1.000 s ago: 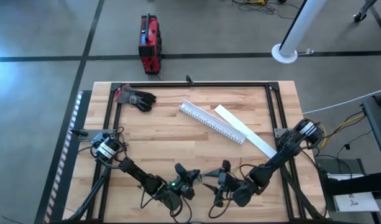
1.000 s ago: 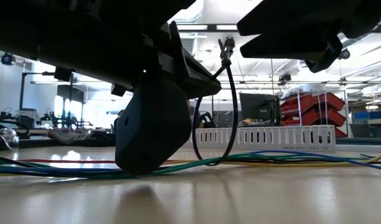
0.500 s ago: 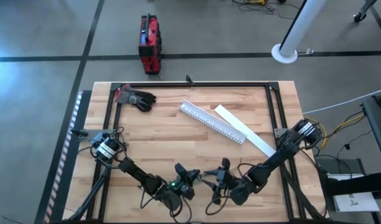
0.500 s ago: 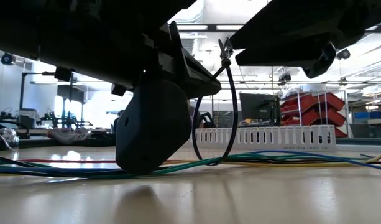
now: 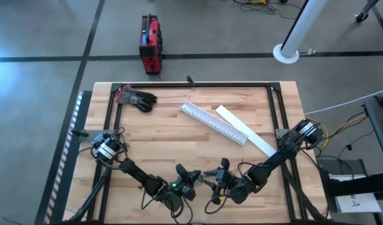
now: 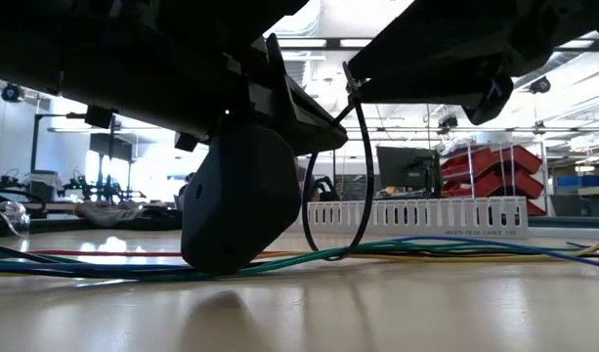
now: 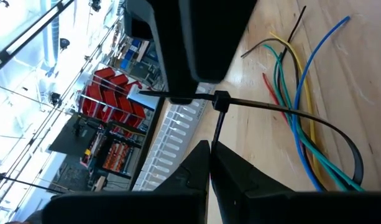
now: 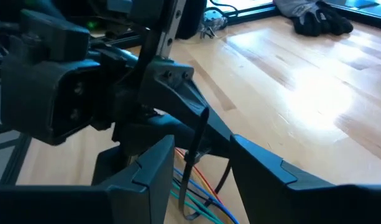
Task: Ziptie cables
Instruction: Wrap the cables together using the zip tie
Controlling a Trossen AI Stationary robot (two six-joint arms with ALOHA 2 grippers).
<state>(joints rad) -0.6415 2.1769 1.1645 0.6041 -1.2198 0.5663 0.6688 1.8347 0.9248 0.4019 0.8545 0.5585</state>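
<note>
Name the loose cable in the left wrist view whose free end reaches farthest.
The blue cable: its tip runs well past the yellow, teal and red ones.

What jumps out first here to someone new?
Both grippers meet at the table's near edge: the left gripper pinches a black zip tie looped around the coloured cables, while the right gripper has its fingers open around the tie's tail. Farther back lie a white slotted channel and a black glove.
</note>
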